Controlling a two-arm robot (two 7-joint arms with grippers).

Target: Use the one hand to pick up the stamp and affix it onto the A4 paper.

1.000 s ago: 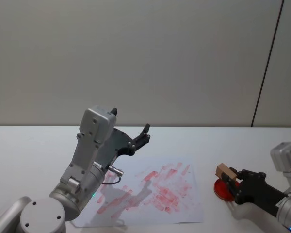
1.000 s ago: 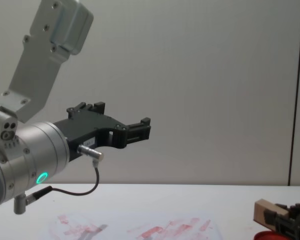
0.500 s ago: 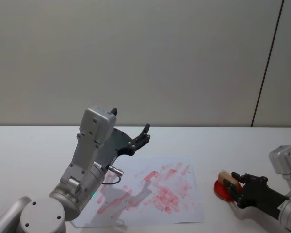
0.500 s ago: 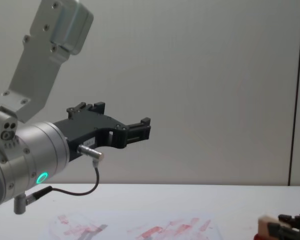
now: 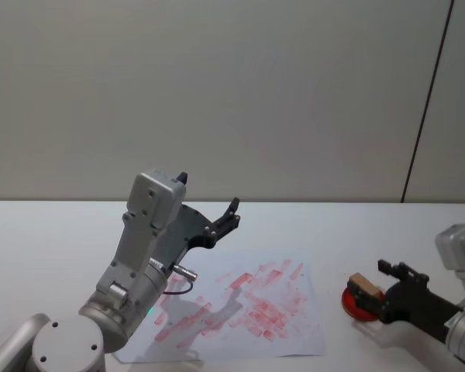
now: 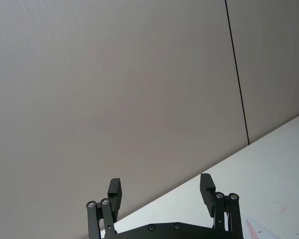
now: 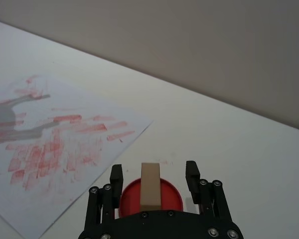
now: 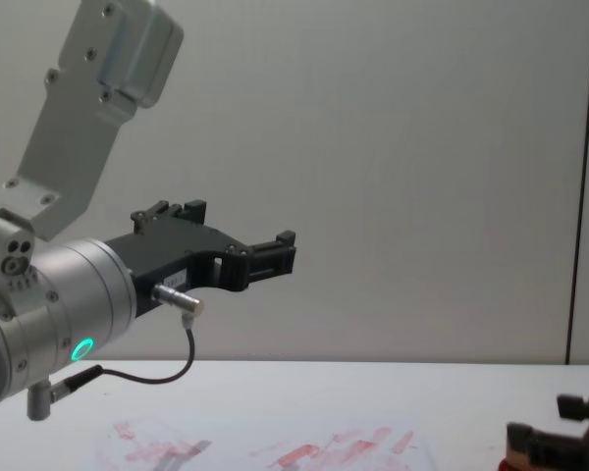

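The stamp (image 5: 363,286), a small tan wooden block, stands on the round red ink pad (image 5: 357,304) at the table's right. My right gripper (image 5: 379,289), the hand, is open around the stamp. In the right wrist view the stamp (image 7: 150,189) sits between the black fingers (image 7: 116,175) with a gap on each side. The A4 paper (image 5: 291,329), white with red smears and prints, lies to the left of the pad, also seen as the A4 paper (image 7: 50,149). My left gripper (image 5: 231,213) is open and held high over the paper's far left part.
The left arm's silver wrist and grey link (image 8: 69,285) fill the near left, with a dangling cable (image 8: 167,373). Bare white table (image 5: 387,225) stretches behind the pad and paper up to a grey wall.
The right gripper lowered the stamp onto the red ink pad, then opened and let it go. The left arm has not moved.
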